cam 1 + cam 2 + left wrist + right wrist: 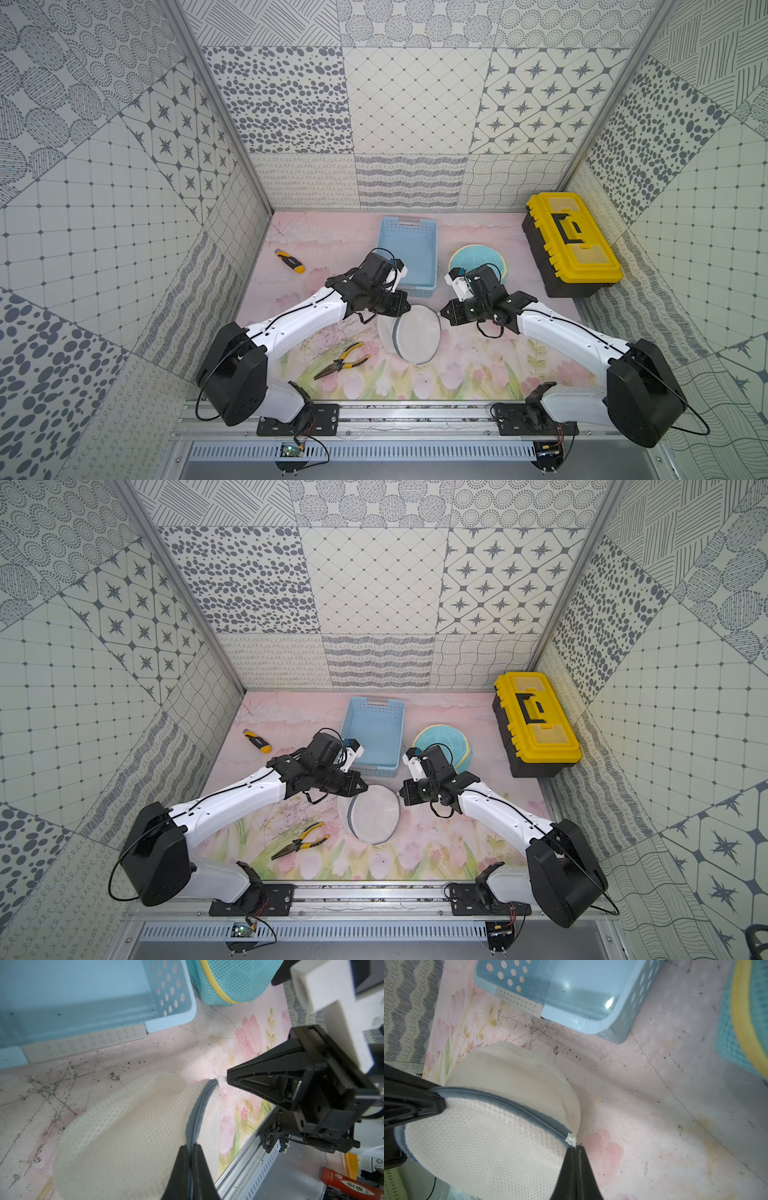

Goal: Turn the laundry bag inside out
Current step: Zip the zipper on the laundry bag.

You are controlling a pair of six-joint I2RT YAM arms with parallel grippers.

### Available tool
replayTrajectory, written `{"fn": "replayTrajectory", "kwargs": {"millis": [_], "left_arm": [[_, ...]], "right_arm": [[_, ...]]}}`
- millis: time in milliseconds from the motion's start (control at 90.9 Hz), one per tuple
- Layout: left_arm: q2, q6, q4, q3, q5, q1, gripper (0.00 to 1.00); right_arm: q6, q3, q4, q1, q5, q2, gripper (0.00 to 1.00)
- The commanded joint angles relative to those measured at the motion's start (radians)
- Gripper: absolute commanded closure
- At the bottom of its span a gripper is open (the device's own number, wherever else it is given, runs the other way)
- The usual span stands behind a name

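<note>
The laundry bag (pixel 415 337) (pixel 376 817) is a round white mesh pouch with a grey zip band, held up over the flowered mat between both arms. My left gripper (pixel 191 1146) is shut on the grey zip band (pixel 194 1118); in both top views its tip (pixel 409 309) (pixel 365 788) sits at the bag's far rim. My right gripper (pixel 576 1147) is shut on the white zip pull (pixel 571 1139) at the bag's right edge (pixel 441 311). Between the two grippers the zip looks closed.
A light blue perforated basket (pixel 407 223) stands just behind the grippers. A teal mesh bag with a yellow rim (pixel 478 253) lies to its right, a yellow and black toolbox (pixel 573 241) at the far right. Pliers (pixel 343 361) and a utility knife (pixel 289 261) lie on the left.
</note>
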Motion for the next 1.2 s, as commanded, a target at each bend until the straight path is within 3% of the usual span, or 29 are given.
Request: {"fn": "replayTrajectory", "kwargs": {"millis": [0, 220, 341, 396, 594, 671, 781, 847, 947, 1189], "left_arm": [[-0.018, -0.044, 0.05, -0.017, -0.043, 0.013, 1.0], [-0.012, -0.09, -0.036, -0.043, 0.048, 0.012, 1.0], [-0.003, -0.109, -0.164, -0.067, 0.167, 0.004, 0.74], [-0.011, -0.098, -0.24, -0.061, 0.188, 0.005, 0.69], [-0.15, -0.04, -0.18, -0.025, 0.048, 0.059, 0.48], [-0.106, -0.037, -0.072, -0.001, 0.044, 0.073, 0.47], [0.018, -0.079, 0.207, 0.007, 0.123, 0.074, 0.47], [0.111, -0.1, 0.281, 0.037, 0.189, 0.072, 0.49], [0.207, -0.066, 0.261, 0.096, 0.223, 0.057, 0.5], [0.25, -0.022, 0.207, 0.107, 0.229, 0.016, 0.54]], "right_arm": [[0.03, -0.043, -0.008, -0.01, 0.031, -0.023, 1.0], [-0.011, 0.017, -0.006, -0.016, 0.04, 0.003, 1.0], [-0.042, 0.087, -0.002, -0.016, 0.018, 0.044, 1.0], [-0.055, 0.115, 0.0, -0.016, 0.003, 0.062, 1.0], [-0.096, 0.165, 0.008, -0.016, -0.084, 0.105, 1.0], [-0.096, 0.171, 0.011, -0.014, -0.095, 0.114, 1.0], [-0.098, 0.181, 0.012, -0.013, -0.114, 0.121, 1.0], [-0.098, 0.187, 0.006, -0.012, -0.117, 0.123, 1.0], [-0.102, 0.193, -0.001, -0.011, -0.118, 0.122, 1.0], [-0.098, 0.202, 0.005, -0.008, -0.121, 0.136, 1.0]]}}
